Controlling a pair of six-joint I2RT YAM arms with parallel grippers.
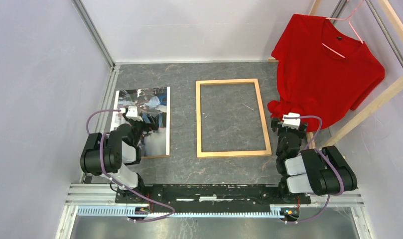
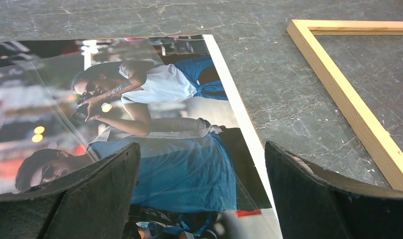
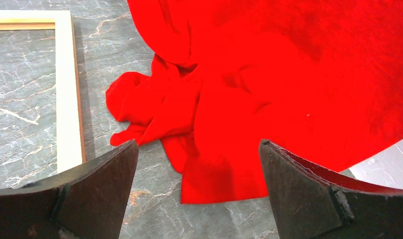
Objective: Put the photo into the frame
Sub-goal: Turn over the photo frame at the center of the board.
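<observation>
Photo (image 1: 157,99) and frame (image 1: 234,153) lie flat and apart on the table (image 1: 182,74) in the top view, both with their long axes running away from the arm bases, so the 2 rectangles sit parallel. The left gripper (image 1: 135,119) is over the photo's near half, while the right gripper (image 1: 290,125) is just outside the frame's right rail, beside the red shirt (image 1: 329,64). The left arm is therefore plainly the nearer one to the photo, and the frame lies to the right of its fingers with a strip of bare table between. The frame looks empty, with table showing inside its rails. In the left wrist view the 2 fingers (image 2: 84,199) stand wide apart and hold nothing. The photo (image 2: 154,114) spreads below and ahead of them, and its white right edge runs back toward the right-hand finger. The frame's left rail (image 2: 348,107) slants off beyond that finger, not touching the photo. Whether the fingertips touch the print I cannot tell. In the right wrist view the fingers (image 3: 79,199) are likewise spread and empty, with shirt cloth ahead between them and the frame's right rail (image 3: 67,89) off past the left-hand finger. My reading is that the task has not started, and the coming move turns on taking the photo at its right edge and carrying it sideways to the right.
</observation>
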